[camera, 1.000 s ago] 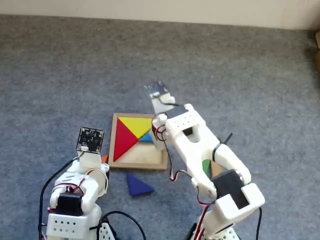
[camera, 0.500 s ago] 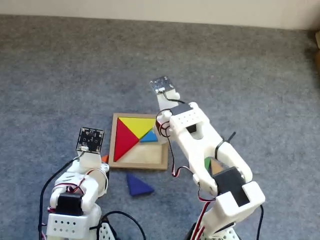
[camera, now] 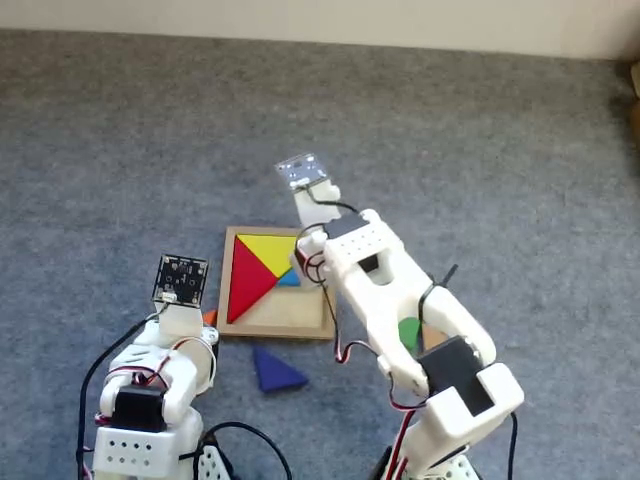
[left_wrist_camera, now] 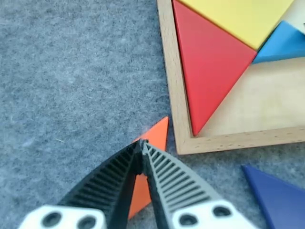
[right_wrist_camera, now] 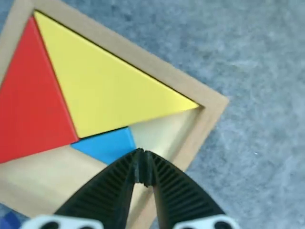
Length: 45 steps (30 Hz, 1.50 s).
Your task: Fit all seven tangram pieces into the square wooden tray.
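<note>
The square wooden tray [camera: 280,333] holds three pieces: the red triangle [camera: 245,285] along one rim, the yellow triangle [camera: 268,250] along the adjoining rim, and a light blue piece [right_wrist_camera: 107,143] touching both. The rest of its floor is bare wood. My right gripper [right_wrist_camera: 143,164] hangs closed and empty over that bare wood. My left gripper [left_wrist_camera: 142,152], also closed and empty, sits above the orange piece [left_wrist_camera: 157,136] just outside the tray's corner. A dark blue triangle [camera: 275,370] lies nearby on the open grey surface [camera: 480,150].

Place: a robotics workbench, in a lab or a hobby room; which one cannot be told.
Table [camera: 520,140]: covered all over in grey felt-like cloth.
Upper edge: a plain pale strip [camera: 300,18] behind it.
Equipment: white left arm [camera: 160,385] and right arm [camera: 400,300], loose wires [camera: 135,378] exposed.
</note>
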Available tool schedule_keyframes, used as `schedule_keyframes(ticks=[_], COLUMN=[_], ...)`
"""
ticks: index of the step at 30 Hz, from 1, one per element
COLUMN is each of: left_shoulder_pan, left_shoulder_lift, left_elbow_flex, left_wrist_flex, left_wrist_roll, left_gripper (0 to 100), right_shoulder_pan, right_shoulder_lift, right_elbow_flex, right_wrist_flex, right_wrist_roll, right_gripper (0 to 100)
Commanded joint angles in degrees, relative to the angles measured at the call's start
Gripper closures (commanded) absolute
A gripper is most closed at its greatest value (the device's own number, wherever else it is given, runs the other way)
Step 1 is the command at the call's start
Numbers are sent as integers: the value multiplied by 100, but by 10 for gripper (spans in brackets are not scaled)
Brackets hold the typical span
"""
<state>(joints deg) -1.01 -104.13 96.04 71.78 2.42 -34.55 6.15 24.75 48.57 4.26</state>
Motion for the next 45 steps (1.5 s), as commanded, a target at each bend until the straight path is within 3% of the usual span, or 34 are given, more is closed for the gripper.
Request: schedule_keyframes(ticks=[1,14,26,32,42,45], left_shoulder_pan=[-4,-4,-4,-4,-4,-4], left_shoulder_lift=[4,4,4,4,4,4], left_elbow_flex=[119,119,119,119,119,119], left_wrist_flex=[26,26,26,26,26,26], left_wrist_roll=[53,53,53,53,53,53], left_gripper=[991,991,991,991,991,991], right_shoulder_pan=[-295,-1209,-1455,-1042,277,567], right_shoulder_lift=[-84,-92,-101,-787,-2448,-2941], right_elbow_flex=[-215,189,145,189,655,664], right_wrist_flex=[66,163,514,514,549,1103], right_wrist_roll=[44,18,9,9,9,9], right_gripper=[994,994,994,994,989,955])
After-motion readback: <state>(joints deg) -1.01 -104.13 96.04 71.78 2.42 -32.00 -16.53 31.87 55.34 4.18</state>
